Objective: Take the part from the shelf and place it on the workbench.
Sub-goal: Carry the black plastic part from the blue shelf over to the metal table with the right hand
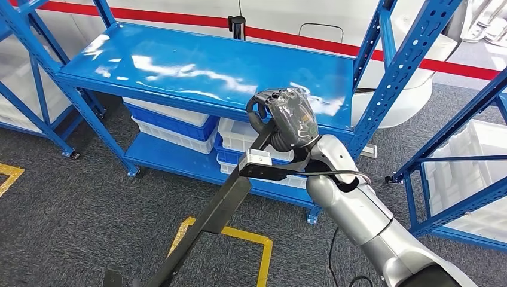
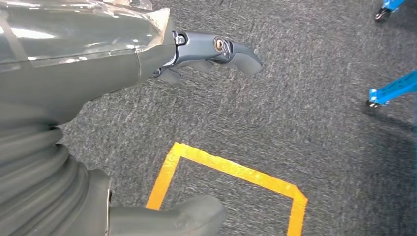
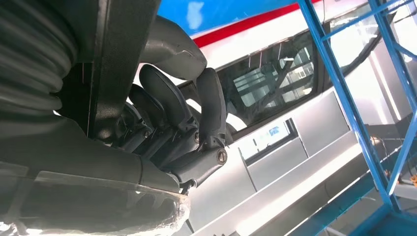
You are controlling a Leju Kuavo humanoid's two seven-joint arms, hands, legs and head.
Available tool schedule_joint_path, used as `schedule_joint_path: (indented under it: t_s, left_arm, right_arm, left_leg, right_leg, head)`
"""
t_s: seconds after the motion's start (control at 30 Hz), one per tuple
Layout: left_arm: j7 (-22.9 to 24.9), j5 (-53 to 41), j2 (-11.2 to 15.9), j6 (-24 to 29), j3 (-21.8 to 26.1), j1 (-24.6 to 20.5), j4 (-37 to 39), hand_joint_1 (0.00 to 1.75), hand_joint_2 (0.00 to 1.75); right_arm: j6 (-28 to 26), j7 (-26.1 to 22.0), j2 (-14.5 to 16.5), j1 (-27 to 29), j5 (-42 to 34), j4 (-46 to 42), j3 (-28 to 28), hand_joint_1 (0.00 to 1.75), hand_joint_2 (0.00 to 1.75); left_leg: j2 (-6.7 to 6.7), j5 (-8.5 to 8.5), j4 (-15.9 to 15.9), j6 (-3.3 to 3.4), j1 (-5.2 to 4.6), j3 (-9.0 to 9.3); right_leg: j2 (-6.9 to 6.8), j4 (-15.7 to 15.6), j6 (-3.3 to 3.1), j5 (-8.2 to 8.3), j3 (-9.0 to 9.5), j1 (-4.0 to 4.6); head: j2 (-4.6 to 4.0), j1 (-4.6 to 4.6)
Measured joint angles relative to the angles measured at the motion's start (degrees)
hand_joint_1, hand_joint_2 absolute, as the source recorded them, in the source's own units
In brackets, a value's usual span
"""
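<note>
A blue metal shelf [image 1: 203,69] is standing on grey carpet [image 1: 78,197], with white and blue bins [image 1: 179,122] sitting on its lower level and a red stripe [image 1: 299,39] running along the white wall behind it. Yellow tape [image 1: 239,234] is marking the carpet in front of the shelf.

The right robot hand [image 1: 281,116] is hanging just in front of the shelf's top board, its fingers [image 3: 206,105] curling tightly around the part [image 1: 221,209], a long black bar. The bar's long axis is slanting: its upper end is sitting in the hand near the shelf edge, and the rest is pointing down and away from the shelf toward the carpet, crossing over the yellow tape.

The left robot hand [image 2: 123,69] is hanging above the carpet near the tape, its fingers [image 2: 231,51] and thumb spreading apart and holding nothing.
</note>
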Motion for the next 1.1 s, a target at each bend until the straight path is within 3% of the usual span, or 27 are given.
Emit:
schedule_joint_path:
  t_s: [0.03,0.07,0.1,0.13,0.2,0.27,0.43,0.67,0.83,0.9,1.0,1.07,1.1]
  left_arm:
    - [0.0,0.0,0.0,0.0,0.0,0.0,0.0,0.0,1.75]
    - [0.0,0.0,0.0,0.0,0.0,0.1,0.0,0.0,1.75]
    - [0.0,0.0,0.0,0.0,0.0,0.1,0.0,0.0,1.75]
    - [0.0,0.0,-0.1,0.0,0.0,0.1,0.0,0.0,1.75]
    - [0.0,0.0,-0.1,0.0,-0.1,0.1,0.0,0.0,1.75]
    - [0.0,0.0,-0.2,0.0,-0.1,0.1,0.0,0.0,1.75]
    - [-0.5,-0.1,-0.2,0.3,-0.2,0.1,0.0,0.0,1.75]
    - [-0.9,-0.3,-0.2,0.9,-0.4,0.1,0.0,0.0,1.75]
    - [-0.9,-0.4,-0.1,1.0,-0.6,0.1,0.0,0.0,1.75]
    - [-0.9,-0.4,-0.1,1.1,-0.6,0.1,0.0,0.0,1.75]
    - [-0.9,-0.3,-0.2,1.2,-0.7,0.1,0.0,0.0,1.75]
    - [-0.9,-0.3,-0.3,1.2,-0.8,0.2,0.0,0.0,1.75]
    - [-0.9,-0.2,-0.3,1.2,-0.8,0.2,0.0,0.0,1.75]
  right_arm:
    - [0.0,0.0,-0.1,0.1,-0.2,0.0,0.0,1.62,1.75]
    - [0.1,0.0,-0.1,0.2,-0.4,0.0,0.0,1.62,1.75]
    - [0.2,0.1,-0.2,0.3,-0.6,0.0,0.0,1.62,1.75]
    - [0.3,0.1,-0.2,0.3,-0.7,0.0,0.0,1.62,1.75]
    - [0.3,0.1,-0.2,0.2,-0.9,0.0,0.0,1.62,1.75]
    - [0.3,0.1,-0.1,0.1,-1.0,0.0,0.0,1.62,1.75]
    - [0.6,0.1,-0.1,-0.1,-1.1,0.0,0.1,1.62,1.75]
    - [0.9,0.1,-0.2,-0.1,-1.1,0.0,0.2,1.62,1.75]
    - [-0.4,-0.1,-0.3,-0.1,0.9,-0.1,0.5,1.62,1.75]
    - [-0.6,-0.2,-0.4,-0.2,1.1,-0.2,0.5,1.62,1.75]
    - [-0.7,-0.2,-0.6,0.0,1.0,-0.2,0.7,1.62,1.75]
    - [-0.7,-0.3,-0.7,0.3,0.9,-0.2,0.8,1.62,1.75]
    - [-0.7,-0.4,-0.8,0.4,0.8,-0.2,0.9,1.62,1.75]
  left_leg:
    - [-0.01,0.29,0.0,0.0,-0.04,-0.44]
    - [-0.04,0.56,0.1,-0.03,-0.07,-0.83]
    - [-0.07,0.78,0.1,-0.11,-0.09,-1.14]
    - [-0.11,0.96,0.1,-0.22,-0.11,-1.32]
    - [-0.13,1.27,0.2,-0.57,-0.25,-1.55]
    - [-0.12,1.4,0.4,-0.73,-0.5,-1.8]
    - [-0.12,1.99,0.2,-1.3,-0.35,-2.03]
    - [-0.13,2.37,-0.1,-1.62,-0.27,-2.05]
    - [-0.15,2.91,-1.2,-0.37,-0.28,-1.68]
    - [-0.06,3.73,-2.8,0.14,0.03,-1.0]
    - [-0.11,4.08,-3.1,0.21,0.09,-1.22]
    - [-0.21,4.14,-2.9,0.03,0.15,-1.53]
    - [-0.29,4.14,-2.7,-0.12,0.23,-1.67]
  right_leg:
    - [0.0,2.8,0.16,-1.23,-0.72,-0.03]
    - [0.0,3.5,0.45,-1.62,-0.4,-0.04]
    - [-0.01,1.8,0.8,-1.15,1.16,-0.04]
    - [-0.01,-2.1,1.06,-0.06,3.78,-0.02]
    - [-0.01,-10.5,0.84,1.76,8.92,0.23]
    - [-0.01,-14.0,0.18,2.41,10.83,0.31]
    - [0.01,-14.0,-0.5,2.99,10.66,0.32]
    - [0.0,-14.0,-0.9,3.24,10.46,0.42]
    - [-0.03,-14.3,-0.16,3.37,10.33,0.15]
    - [0.03,-11.0,-0.3,1.41,8.69,0.22]
    - [0.09,-0.3,-0.2,-3.01,3.65,-0.37]
    - [0.08,2.1,0.53,-3.45,2.44,-0.78]
    - [0.07,0.6,1.06,-2.62,3.12,-1.0]
  head:
    - [0.0,0.02]
    - [0.0,0.03]
    - [0.0,0.04]
    - [0.0,0.03]
    - [0.0,-0.01]
    - [0.0,-0.12]
    - [0.0,-0.16]
    - [0.0,-0.16]
    - [0.0,-0.17]
    - [0.0,-0.02]
    - [0.0,0.09]
    - [0.0,0.09]
    - [0.0,0.08]
